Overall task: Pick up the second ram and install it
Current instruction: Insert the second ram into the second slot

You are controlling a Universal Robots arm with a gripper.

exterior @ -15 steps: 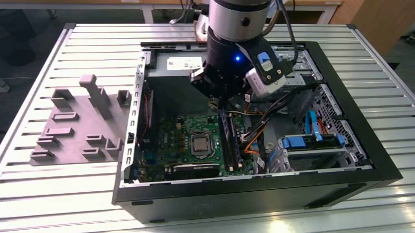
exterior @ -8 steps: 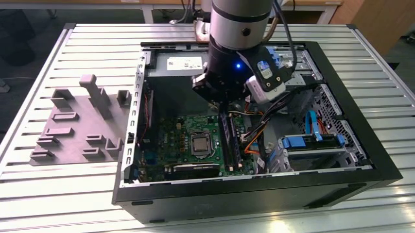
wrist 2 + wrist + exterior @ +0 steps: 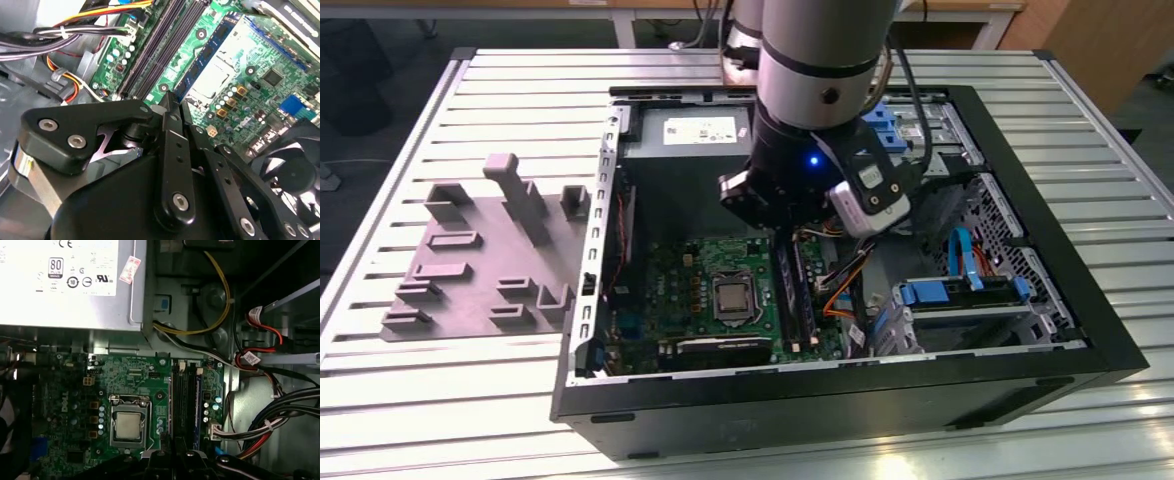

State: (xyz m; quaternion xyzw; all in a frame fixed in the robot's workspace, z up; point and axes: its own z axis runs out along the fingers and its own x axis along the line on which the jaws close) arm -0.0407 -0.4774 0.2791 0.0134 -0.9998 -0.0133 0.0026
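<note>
My gripper (image 3: 778, 232) hangs inside the open computer case (image 3: 1067, 330), just above the far end of the memory slots (image 3: 791, 290) on the green motherboard (image 3: 680, 275). In the second wrist view its black fingers (image 3: 169, 107) press together on a blue ram stick held between the tips. In the first wrist view the gripper (image 3: 175, 447) sits at the near end of the slots (image 3: 184, 400). A dark green-blue stick, which looks like a ram (image 3: 207, 57), stands seated in the slot row beside the processor socket (image 3: 129, 426). I cannot tell whether it is the second ram.
A grey plastic holder (image 3: 480, 260) with upright posts lies on the slatted table at the exterior view's left. Inside the case are a power supply (image 3: 65, 280), bundles of cables (image 3: 270, 425), blue drive brackets (image 3: 961, 290) and a black fan (image 3: 295, 175).
</note>
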